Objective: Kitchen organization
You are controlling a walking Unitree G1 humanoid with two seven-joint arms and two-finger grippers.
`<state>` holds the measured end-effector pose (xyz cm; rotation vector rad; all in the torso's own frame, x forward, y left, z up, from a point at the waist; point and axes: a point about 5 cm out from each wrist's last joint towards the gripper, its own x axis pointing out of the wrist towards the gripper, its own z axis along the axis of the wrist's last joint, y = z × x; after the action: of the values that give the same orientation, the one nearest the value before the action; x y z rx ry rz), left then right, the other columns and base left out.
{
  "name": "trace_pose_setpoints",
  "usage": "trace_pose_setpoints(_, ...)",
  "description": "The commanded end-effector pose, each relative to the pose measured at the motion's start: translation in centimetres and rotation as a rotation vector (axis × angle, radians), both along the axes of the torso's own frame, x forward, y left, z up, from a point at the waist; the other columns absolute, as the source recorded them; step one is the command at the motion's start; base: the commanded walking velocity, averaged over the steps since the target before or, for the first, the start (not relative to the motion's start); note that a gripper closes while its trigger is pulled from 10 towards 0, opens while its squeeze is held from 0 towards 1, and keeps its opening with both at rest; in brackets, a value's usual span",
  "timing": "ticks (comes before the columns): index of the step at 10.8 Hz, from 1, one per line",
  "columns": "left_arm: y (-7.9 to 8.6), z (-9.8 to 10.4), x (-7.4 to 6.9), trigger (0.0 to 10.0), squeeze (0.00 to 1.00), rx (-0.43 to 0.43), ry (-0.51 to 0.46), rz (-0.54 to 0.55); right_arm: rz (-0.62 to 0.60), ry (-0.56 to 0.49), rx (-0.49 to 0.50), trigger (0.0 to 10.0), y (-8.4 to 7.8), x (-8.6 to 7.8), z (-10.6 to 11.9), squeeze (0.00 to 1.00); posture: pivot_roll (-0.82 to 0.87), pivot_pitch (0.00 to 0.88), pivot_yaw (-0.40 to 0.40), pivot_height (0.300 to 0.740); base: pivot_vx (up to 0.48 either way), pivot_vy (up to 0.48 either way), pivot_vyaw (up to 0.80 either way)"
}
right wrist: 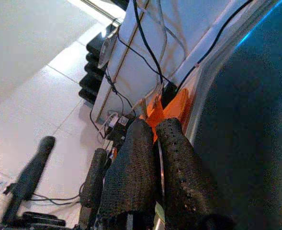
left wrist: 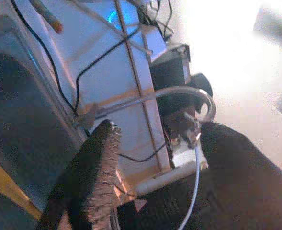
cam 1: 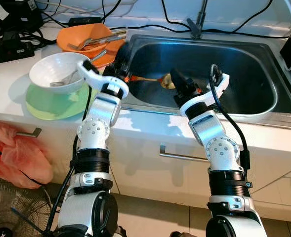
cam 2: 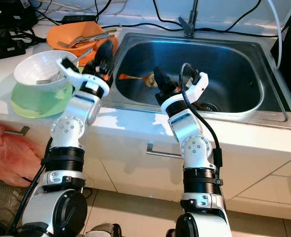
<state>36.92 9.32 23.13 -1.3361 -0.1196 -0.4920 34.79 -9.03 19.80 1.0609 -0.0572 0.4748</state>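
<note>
The left gripper (cam 1: 121, 58) hangs over the near-left rim of the brushed stainless-steel sink (cam 1: 264, 106), ribbed black fingers spread wide, holding nothing; the right gripper (cam 1: 177, 79) hangs empty above the gold-bowled, orange-handled spoon (cam 1: 150, 79) low inside the basin; a white bowl (cam 1: 56, 71) sits on a pale green plate (cam 1: 49, 104).

Glossy steel sink (cam 1: 264, 106), matt plastic bowls (cam 1: 56, 69)

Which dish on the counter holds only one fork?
The white bowl, stacked on the green plate, holds a single fork. The orange dish behind it carries several utensils.
</note>
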Motion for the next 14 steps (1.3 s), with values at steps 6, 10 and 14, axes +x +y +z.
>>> trace_pose_setpoints(6, -0.6, -3.5, -1.5, 10.0, 1.0, 0.277, 0.121, -0.038, -0.075, -0.142, -0.484, 0.0, -6.2, 0.8, 1.0, 0.0, 0.1, 0.072, 0.085, 0.74, 0.0, 0.0, 0.0)
trace_pose_setpoints(10, 1.6, -4.3, -1.9, 10.0, 1.0, 0.449, 0.163, -0.024, -0.098, -0.141, -0.864, 0.0, -9.1, 1.6, -1.0, 0.0, 0.13, 0.056, 0.081, 0.74, 0.0, 0.0, 0.0)
trace_pose_setpoints(14, 1.6, -5.1, -2.6, 10.0, 1.0, 0.652, 0.211, -0.052, -0.162, -0.093, -1.209, 8.7, -12.1, 2.1, -3.7, 0.0, 0.14, 0.047, 0.085, 0.74, 0.0, 0.0, 0.0)
